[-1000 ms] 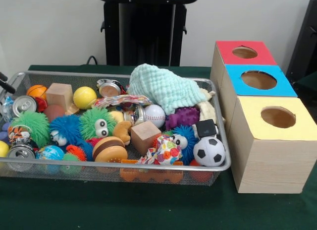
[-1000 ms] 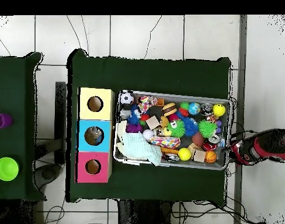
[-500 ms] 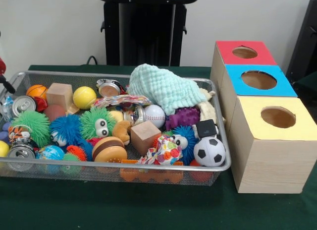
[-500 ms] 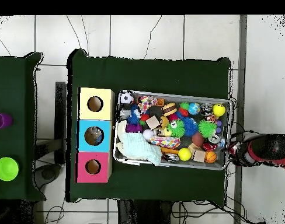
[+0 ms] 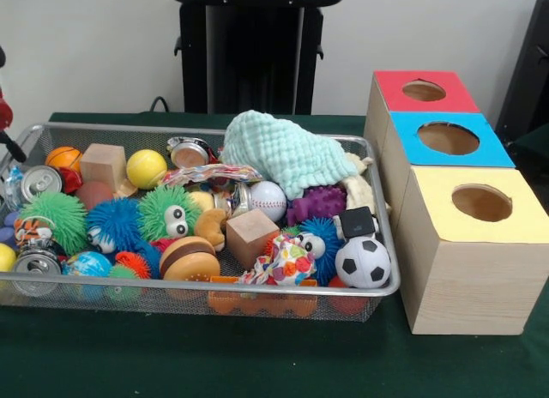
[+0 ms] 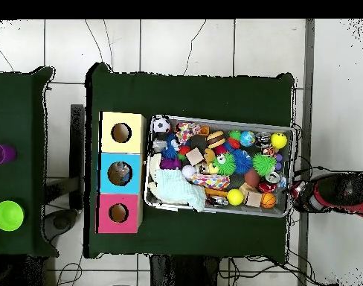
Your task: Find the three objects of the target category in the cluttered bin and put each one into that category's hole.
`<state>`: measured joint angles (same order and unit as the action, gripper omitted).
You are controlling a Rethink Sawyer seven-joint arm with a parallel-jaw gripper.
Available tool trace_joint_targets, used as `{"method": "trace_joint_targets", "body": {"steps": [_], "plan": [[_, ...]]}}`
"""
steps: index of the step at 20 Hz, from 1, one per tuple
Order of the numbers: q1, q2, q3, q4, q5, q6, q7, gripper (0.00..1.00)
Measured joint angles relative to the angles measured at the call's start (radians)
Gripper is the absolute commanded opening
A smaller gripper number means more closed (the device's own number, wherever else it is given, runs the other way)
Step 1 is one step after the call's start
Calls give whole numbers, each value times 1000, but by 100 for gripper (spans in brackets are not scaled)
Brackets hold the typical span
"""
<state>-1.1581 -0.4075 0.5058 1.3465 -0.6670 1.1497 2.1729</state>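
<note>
1. A wire mesh bin sits on the green desk, crowded with toys; it serves as the landmark for everything below.
2. Beside the bin's end stand three wooden boxes in a row, each with a round hole in its top: a yellow-topped box, a blue-topped box and a red-topped box. The overhead view shows something small and pale inside the blue box's hole; the other two holes show nothing I can make out.
3. In the bin's end nearest the boxes lie a soccer ball, a small black cube, a purple knobbly toy and a mint green cloth heaped over the far rim.
4. Mid-bin: a baseball, a wooden block, a patterned stuffed toy, a toy burger and a green fuzzy ball with eyes.
5. Toward the bin's other end: a blue fuzzy ball, a green spiky ball, a yellow ball, a second wooden block, a small basketball and metal cans.
6. The tool hangs just outside the bin's end farthest from the boxes, past the desk's edge, on the red arm. I cannot tell whether it is open or closed, and it touches nothing visible.
</note>
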Motion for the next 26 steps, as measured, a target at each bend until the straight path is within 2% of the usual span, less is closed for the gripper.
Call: {"method": "trace_joint_targets", "body": {"steps": [9,16,20,26], "plan": [[0,-14,0,12,1,-1,0,100],[-12,-106,0,8,7,-2,0,100],[-27,-193,0,-41,7,-2,0,100],[-30,-230,0,-118,6,-5,0,100]]}}
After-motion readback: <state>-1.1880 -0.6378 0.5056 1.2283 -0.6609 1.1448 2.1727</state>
